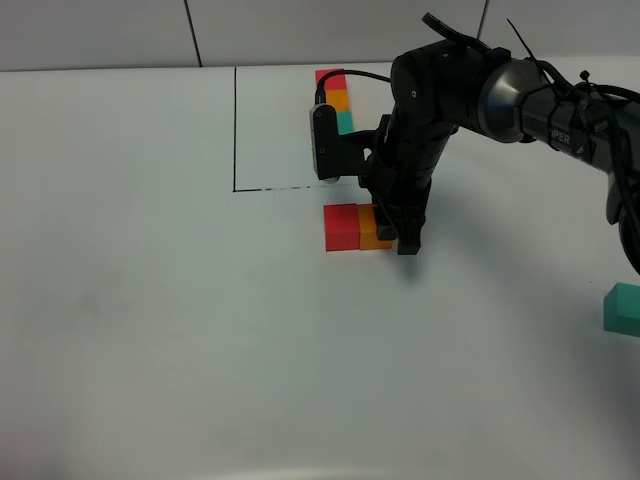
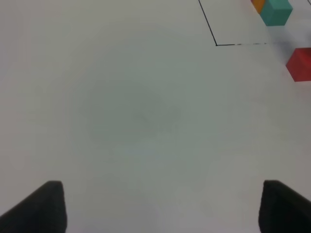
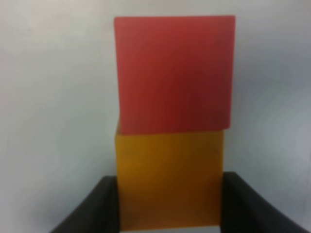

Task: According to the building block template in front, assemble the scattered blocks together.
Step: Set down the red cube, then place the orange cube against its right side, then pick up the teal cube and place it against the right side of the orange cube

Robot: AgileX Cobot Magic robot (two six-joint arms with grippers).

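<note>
Right claw (image 3: 169, 194) is clamped on the orange block (image 3: 170, 165), a finger on either side. That block sits flush against the red block (image 3: 175, 73) around the middle of the bench (image 1: 150, 300), just on the near side of the drawn black outline (image 1: 235, 130). The template (image 1: 338, 99), red-orange-teal in a line, lies within that outline toward the far edge, the teal block (image 1: 623, 308) sits alone at the right edge, well apart from the pair, and the left claw (image 2: 163, 199) hangs released, fingers spread wide over the bench.
</note>
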